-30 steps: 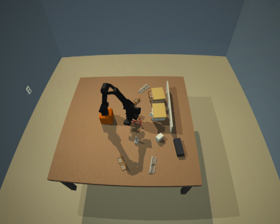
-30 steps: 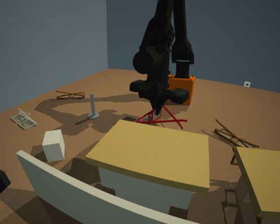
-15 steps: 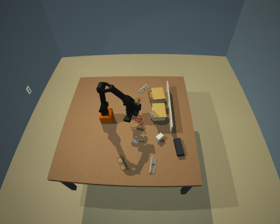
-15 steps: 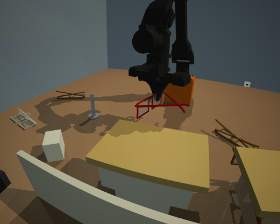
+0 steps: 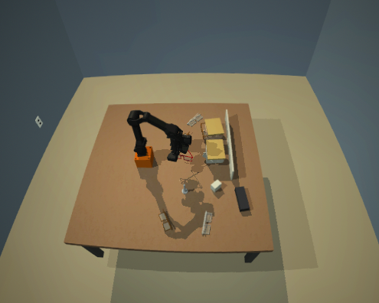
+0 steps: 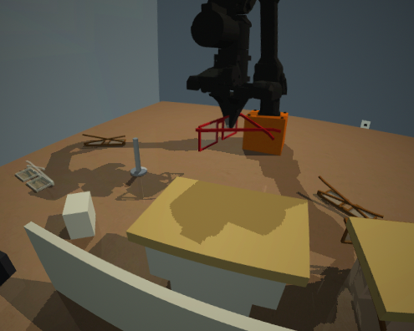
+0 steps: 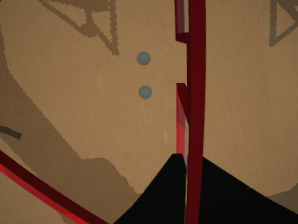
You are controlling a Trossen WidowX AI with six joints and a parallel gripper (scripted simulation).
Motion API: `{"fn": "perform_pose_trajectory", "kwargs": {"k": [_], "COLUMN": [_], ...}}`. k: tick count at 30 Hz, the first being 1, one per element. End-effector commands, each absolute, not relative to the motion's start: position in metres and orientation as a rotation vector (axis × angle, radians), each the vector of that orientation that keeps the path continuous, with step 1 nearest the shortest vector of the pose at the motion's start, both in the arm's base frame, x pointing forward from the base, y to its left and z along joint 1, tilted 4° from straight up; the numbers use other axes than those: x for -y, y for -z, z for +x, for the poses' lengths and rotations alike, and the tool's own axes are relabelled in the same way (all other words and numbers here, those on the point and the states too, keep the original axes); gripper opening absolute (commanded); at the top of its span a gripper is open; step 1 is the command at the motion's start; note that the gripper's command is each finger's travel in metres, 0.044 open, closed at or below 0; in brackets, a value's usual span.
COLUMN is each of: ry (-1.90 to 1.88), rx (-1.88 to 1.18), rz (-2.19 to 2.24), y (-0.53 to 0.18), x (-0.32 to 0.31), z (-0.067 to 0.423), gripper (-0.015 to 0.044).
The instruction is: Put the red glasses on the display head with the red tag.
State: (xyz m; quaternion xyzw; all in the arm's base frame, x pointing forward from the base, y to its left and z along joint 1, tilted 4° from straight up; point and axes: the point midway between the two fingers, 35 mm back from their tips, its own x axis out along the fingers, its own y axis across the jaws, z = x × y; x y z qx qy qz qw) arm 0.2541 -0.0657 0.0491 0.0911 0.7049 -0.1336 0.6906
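The jaws are pinching the red glasses (image 6: 220, 133) by a thin frame bar, holding them above the counter (image 6: 174, 121); no writing is showing.

Seen from the top view, the arm's base (image 5: 149, 162) stands on the surface (image 5: 102, 199) left of centre. The claw (image 5: 173, 156) hangs to its right, closed on the glasses (image 5: 186, 156), which are lifted off the surface between the base and the two heads (image 5: 215, 150). The heads stand side by side, one behind the other, with a panel (image 5: 229, 145) just right of them. A post (image 5: 184, 190) stands in front of the glasses, a cube (image 5: 216, 185) to its right, and a block (image 5: 242, 198) further right. Other pairs lie behind the heads (image 5: 194, 119) and near the front edge (image 5: 166, 222) (image 5: 207, 223).
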Motion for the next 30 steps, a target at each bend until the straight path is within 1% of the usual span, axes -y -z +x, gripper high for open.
{"fn": "perform_pose_trajectory", "kwargs": {"k": [1, 16, 30], "ry": [0.306, 0.310, 0.319], "rx": [-1.574, -1.571, -1.572], "rz": [0.204, 0.199, 0.191], "y": [-0.052, -0.062, -0.067], "x": [0.083, 0.171, 0.259], "z": [0.259, 0.267, 0.246], "gripper": [0.0000, 0.0000, 0.0000]}}
